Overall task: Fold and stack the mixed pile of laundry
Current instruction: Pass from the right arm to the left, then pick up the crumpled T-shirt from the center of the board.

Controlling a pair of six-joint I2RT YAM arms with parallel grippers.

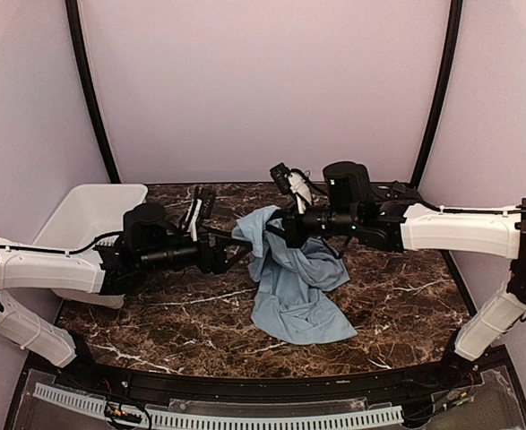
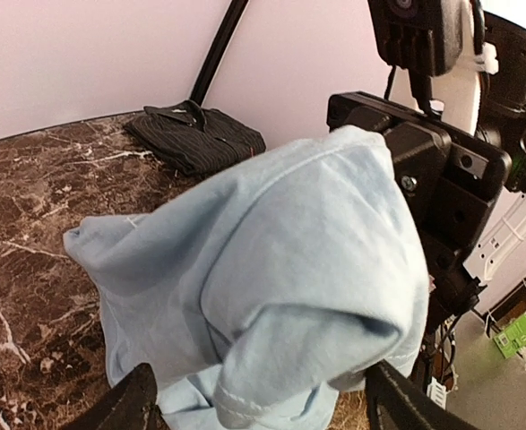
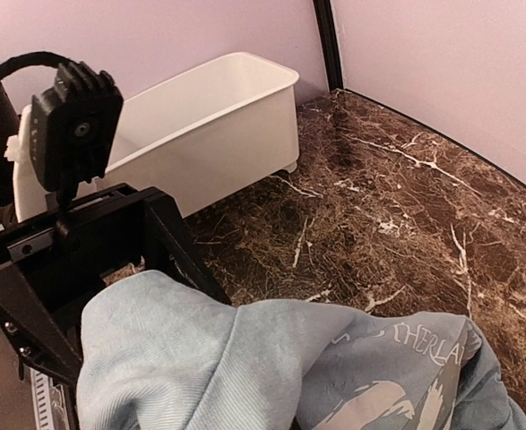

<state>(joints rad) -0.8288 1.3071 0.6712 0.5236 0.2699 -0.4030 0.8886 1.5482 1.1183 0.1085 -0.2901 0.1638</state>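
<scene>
T-shirt point(image 1: 294, 287) draped far-left to near-right, right jaws clenched on it, left jaws spread

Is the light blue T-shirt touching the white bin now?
Apart. The top external view shows the light blue T-shirt in the middle and the white bin at the left edge, with bare marble tabletop between them.

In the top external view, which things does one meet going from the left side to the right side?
white bin → left gripper → light blue T-shirt → white forearm of the right arm
</scene>
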